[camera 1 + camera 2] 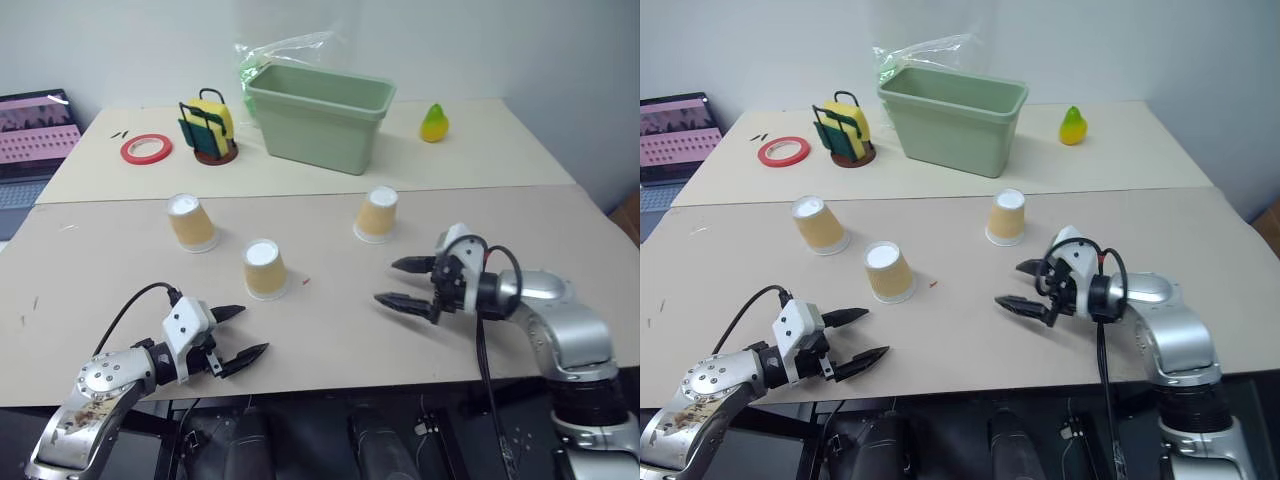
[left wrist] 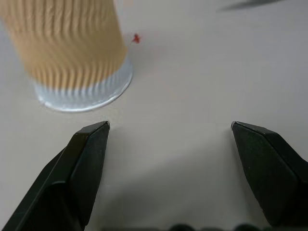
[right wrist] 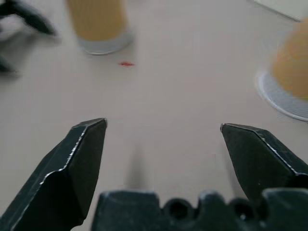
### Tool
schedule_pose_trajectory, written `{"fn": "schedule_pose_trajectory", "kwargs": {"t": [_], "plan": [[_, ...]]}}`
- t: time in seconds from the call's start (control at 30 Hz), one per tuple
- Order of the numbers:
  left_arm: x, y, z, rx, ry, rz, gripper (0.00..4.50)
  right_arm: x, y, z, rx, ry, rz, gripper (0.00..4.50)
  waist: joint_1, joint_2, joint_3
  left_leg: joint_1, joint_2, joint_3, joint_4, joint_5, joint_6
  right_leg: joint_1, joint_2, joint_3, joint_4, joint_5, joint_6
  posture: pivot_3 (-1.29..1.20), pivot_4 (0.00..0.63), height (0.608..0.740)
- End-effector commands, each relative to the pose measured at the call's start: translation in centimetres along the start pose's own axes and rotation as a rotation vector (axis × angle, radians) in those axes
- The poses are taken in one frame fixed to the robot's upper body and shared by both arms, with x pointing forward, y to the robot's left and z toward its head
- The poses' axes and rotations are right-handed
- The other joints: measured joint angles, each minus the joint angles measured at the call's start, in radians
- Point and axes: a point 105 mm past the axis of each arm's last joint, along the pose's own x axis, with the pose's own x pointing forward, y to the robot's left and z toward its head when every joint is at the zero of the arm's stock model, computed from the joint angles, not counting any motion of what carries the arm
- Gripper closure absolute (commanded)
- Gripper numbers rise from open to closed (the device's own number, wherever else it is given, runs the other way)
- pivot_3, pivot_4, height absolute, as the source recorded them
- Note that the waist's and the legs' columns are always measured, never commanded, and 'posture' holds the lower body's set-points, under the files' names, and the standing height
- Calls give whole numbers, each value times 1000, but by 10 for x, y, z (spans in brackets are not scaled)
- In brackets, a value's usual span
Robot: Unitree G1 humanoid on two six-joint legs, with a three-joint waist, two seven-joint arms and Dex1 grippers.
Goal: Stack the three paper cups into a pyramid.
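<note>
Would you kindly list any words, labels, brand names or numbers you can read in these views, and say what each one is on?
There is no text that can be read.
Laptop screen: pink rows that may be writing, too small and blurred to read.
Three paper cups: plain ribbed sides, no print visible.
Green tub, red tape roll: no markings visible.

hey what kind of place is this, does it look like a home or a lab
Probably a lab or test workspace, not a home: plain tables against a bare wall, a laptop at the edge, and assorted practice props such as red tape and a toy pear.
</note>
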Motion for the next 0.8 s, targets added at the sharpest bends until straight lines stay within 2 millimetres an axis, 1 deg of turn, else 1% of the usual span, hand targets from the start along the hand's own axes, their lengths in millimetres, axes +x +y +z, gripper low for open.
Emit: {"fn": "schedule_pose_trajectory", "kwargs": {"t": [0.03, 0.1, 0.2, 0.23, 0.27, 0.43, 0.53, 0.6, 0.8], "plan": [[-1, 5, 6, 25, -5, 3, 186, 2, -48, 10, 49, -24, -396, 29, 0, 0, 0, 1, 0, 0, 1, 0, 0, 0, 0, 0, 0, 0, 0, 0, 150, 645], [0, 8, 7, 30, -4, 3, 186, 5, -57, 16, 112, -72, -481, 29, 5, 0, 0, -1, -2, 0, 2, 0, 0, 0, -1, 1, 0, 0, 0, 0, 150, 645], [2, 10, 8, 35, -5, 2, 186, 9, -59, 26, 137, -109, -504, 29, 11, 0, 0, -9, -3, 0, 1, -1, -1, -2, -1, 1, 0, -2, 3, 0, 150, 645], [2, 11, 8, 39, -4, -2, 186, 10, -60, 27, 137, -112, -508, 29, 12, 0, 0, -12, -3, 0, 1, -1, -1, -1, -1, 0, 0, 2, 7, 0, 150, 645], [2, 11, 8, 41, -3, -4, 186, 12, -61, 28, 134, -113, -509, 29, 12, 0, 0, -14, -3, 0, 1, -1, 0, -2, -1, 0, 0, 4, 3, 0, 150, 645], [3, 12, 9, 44, -2, -8, 186, 15, -62, 31, 132, -120, -507, 29, 9, 0, 0, -13, -3, -1, -1, -2, 1, -3, -1, -1, 0, 3, 1, 0, 150, 645], [4, 14, 9, 50, -4, -4, 186, 29, -60, 35, 158, -130, -467, 29, 3, 0, 0, -13, -3, -2, 0, -2, 1, -3, -1, -2, 0, 3, 1, 0, 150, 645], [4, 15, 9, 51, -4, 1, 186, 37, -54, 37, 155, -127, -432, 29, 1, 0, 0, -13, -3, -2, 1, -2, 1, -3, 0, -1, 1, 1, 5, 0, 150, 645], [3, 15, 9, 50, -2, 9, 186, 57, -47, 47, 132, -138, -372, 29, 5, 1, 0, -13, -3, -2, 2, -1, 1, -3, 0, -1, 2, 1, 6, 0, 150, 645]]}}
